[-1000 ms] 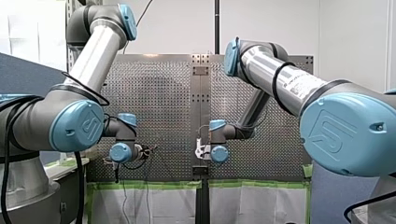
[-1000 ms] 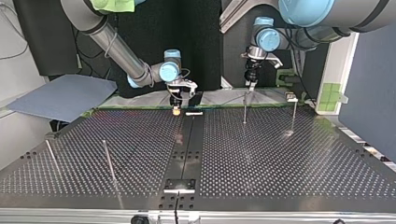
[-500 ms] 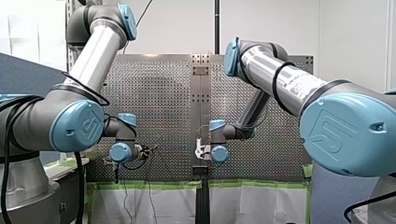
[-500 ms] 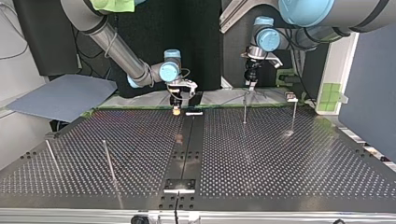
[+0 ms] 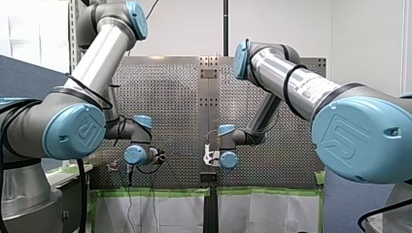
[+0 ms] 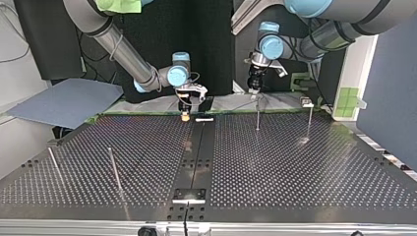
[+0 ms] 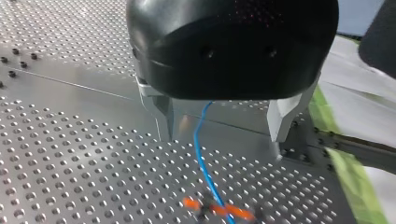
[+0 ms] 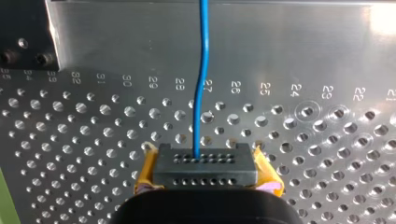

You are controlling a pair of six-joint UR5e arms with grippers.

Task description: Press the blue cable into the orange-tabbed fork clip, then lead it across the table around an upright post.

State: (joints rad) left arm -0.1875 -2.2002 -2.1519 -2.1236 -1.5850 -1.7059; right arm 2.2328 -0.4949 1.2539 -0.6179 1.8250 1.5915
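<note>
The blue cable (image 8: pixel 201 93) is a long thin line. In the right wrist view it starts at my right gripper (image 8: pixel 205 163) and runs straight ahead, away from it. It goes over the holes of the table (image 8: pixel 327 154) and on across a smooth bare strip, and it bends only a little. My right gripper is closed on the near end of the cable. The cable goes in at the middle of the black block, with yellow pads (image 8: pixel 144 176) on each side.

In the left wrist view the same cable comes out from under my left gripper (image 7: pixel 224 137). It passes between the two metal fingers (image 7: pixel 164 119) and slants down to the orange-tabbed clip (image 7: pixel 217 211) on the table. It crosses the clip in the middle, with an orange tab on each side. The clip is blurry, so I cannot tell if the cable sits down inside it. The left fingers are spread wide and do not touch the cable.

In the top view my right gripper is low, at the table's far edge beside the middle strip. My left gripper hangs higher, more to that view's right, just above the top of a thin upright post (image 6: pixel 257 117). A second post (image 6: pixel 309 120) stands further to that view's right. The cable is just a faint thin line there.
</note>
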